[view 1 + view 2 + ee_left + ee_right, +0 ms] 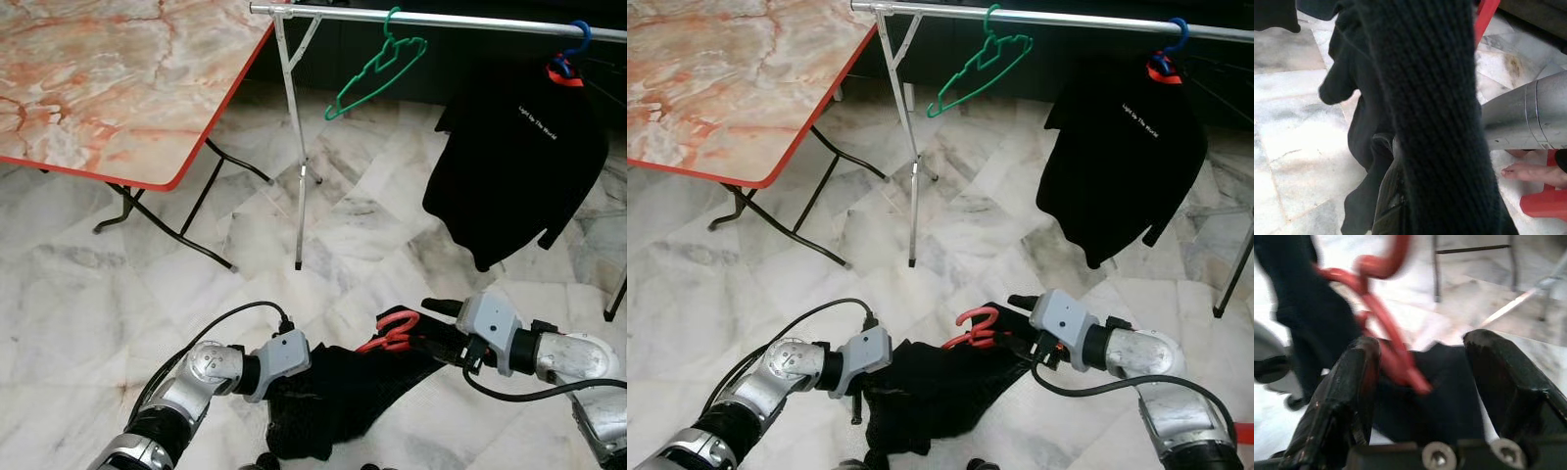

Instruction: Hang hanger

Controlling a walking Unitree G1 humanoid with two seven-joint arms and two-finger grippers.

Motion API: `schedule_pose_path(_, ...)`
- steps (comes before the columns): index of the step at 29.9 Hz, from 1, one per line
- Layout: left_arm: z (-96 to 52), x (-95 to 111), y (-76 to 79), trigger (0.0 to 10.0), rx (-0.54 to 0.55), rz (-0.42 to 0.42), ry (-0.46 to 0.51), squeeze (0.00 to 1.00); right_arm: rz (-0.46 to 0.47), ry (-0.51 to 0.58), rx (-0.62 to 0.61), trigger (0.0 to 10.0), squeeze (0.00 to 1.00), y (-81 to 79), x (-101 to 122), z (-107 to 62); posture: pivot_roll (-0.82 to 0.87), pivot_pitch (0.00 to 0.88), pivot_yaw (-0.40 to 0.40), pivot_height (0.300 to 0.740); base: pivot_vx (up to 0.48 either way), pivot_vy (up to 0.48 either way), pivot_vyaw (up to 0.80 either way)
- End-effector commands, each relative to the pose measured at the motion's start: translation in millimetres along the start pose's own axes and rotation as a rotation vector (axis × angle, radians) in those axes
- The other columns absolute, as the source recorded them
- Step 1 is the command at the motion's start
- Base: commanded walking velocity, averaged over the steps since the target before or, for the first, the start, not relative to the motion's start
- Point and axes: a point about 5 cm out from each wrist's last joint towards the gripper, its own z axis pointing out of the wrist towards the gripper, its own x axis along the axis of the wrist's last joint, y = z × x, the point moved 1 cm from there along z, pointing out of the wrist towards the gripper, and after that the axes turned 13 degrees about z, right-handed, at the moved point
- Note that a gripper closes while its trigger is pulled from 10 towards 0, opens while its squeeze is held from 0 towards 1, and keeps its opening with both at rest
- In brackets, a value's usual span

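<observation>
Your right gripper (1418, 382) is spread, the red hanger (1383, 328) between its fingers; your left gripper (872, 387) clenches the black garment (940, 387).

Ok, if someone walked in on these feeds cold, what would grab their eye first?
Probably the black garment on a red hanger, held low between both arms: the right gripper has its jaws open around the hanger, and the left gripper is buried in the cloth. Next, the silver rail above, carrying an empty green hanger and a hung black shirt. The marble-patterned table stands to the left.
</observation>
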Motion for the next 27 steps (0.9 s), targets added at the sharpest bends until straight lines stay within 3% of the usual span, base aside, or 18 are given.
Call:
schedule_pose_path(1,0.7,1.2,3.1,0.0,-0.001,0.002,0.022,0.0,0.023,-0.013,0.09,10.0,0.0,-8.9,-2.2,1.9,-0.07,0.258,0.02,0.74,0.0,0.0,0.0)
schedule_pose_path(6,1.0,1.3,3.1,0.0,0.0,-0.001,0.022,0.0,0.032,-0.035,0.175,10.0,0.0,-14.9,-2.8,1.0,-0.07,0.261,0.02,0.74,0.0,0.0,0.0)
schedule_pose_path(12,1.8,2.2,3.5,0.0,-0.003,-0.003,0.028,0.0,-0.091,-0.082,0.085,10.0,0.0,2.2,-0.4,6.0,-0.07,0.265,0.022,0.74,0.0,0.0,0.0)
schedule_pose_path(16,1.4,1.5,4.0,0.0,-0.006,-0.004,0.026,0.0,-0.102,-0.087,0.084,10.0,0.0,9.5,6.1,5.0,-0.07,0.267,0.022,0.74,0.0,0.0,0.0)
schedule_pose_path(27,1.6,2.2,4.4,0.0,-0.006,-0.006,0.03,0.0,-0.171,-0.163,0.131,10.0,0.0,10.7,1.6,10.3,-0.07,0.271,0.022,0.74,0.0,0.0,0.0)
